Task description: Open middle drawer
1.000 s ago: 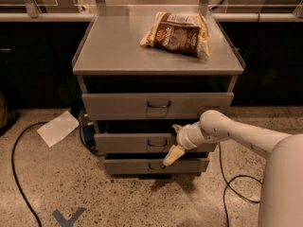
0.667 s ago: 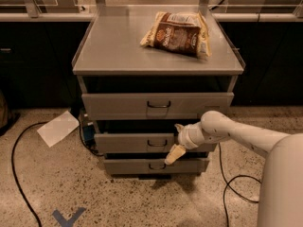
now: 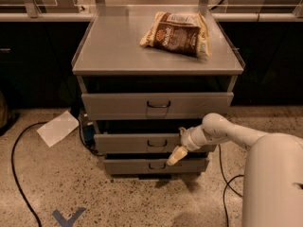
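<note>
The grey metal cabinet [image 3: 156,56] has three drawers stacked one above the other. The middle drawer [image 3: 128,143] shows a low flat grey front with a small dark loop handle [image 3: 157,143] at its centre and a dark gap above it. My gripper [image 3: 176,155] is at the end of the white arm [image 3: 222,130] that reaches in from the right. It hangs just right of and slightly below that handle, in front of the drawer's right half, with a pale yellowish tip pointing down-left. The inside of the drawer is hidden.
The taller top drawer [image 3: 156,105] and the bottom drawer [image 3: 156,166] flank the middle one. A brown snack bag [image 3: 177,33] lies on the cabinet top. A white sheet of paper [image 3: 57,128] and black cables [image 3: 14,169] lie on the speckled floor at left. Another cable [image 3: 227,183] lies at right.
</note>
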{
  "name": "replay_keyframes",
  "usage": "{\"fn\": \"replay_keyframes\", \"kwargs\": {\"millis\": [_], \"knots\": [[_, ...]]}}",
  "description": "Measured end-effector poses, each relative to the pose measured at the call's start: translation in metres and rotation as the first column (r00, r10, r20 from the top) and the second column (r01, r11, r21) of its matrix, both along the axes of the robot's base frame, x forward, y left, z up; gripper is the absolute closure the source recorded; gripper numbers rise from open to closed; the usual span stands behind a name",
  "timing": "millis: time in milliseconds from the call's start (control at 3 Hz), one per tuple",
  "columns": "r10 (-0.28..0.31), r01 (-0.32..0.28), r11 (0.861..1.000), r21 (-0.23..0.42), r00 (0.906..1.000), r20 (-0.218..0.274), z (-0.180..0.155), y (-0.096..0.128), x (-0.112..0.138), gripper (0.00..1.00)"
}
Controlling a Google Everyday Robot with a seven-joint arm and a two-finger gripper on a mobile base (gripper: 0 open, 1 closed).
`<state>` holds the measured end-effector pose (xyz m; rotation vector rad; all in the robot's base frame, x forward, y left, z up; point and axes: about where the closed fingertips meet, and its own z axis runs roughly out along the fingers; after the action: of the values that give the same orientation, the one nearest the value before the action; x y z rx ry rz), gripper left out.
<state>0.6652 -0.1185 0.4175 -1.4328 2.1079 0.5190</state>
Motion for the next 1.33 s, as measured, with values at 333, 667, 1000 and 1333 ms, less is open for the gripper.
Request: {"fn": "replay_keyframes", "kwargs": {"millis": [333,667,1000,1333], "knots": [[0.000,0.000,1.000,0.000,1.0000,0.000,0.000,0.000,0.000,0.00],[-0.003,0.004,1.000,0.005,0.9992,-0.039,0.004,-0.001,-0.022,0.00],[0.031,-0.028,0.999,0.032,0.9960,-0.084,0.008,0.007,-0.053,0.00],[0.031,-0.028,0.999,0.032,0.9960,-0.084,0.008,0.007,-0.053,0.00]]}}
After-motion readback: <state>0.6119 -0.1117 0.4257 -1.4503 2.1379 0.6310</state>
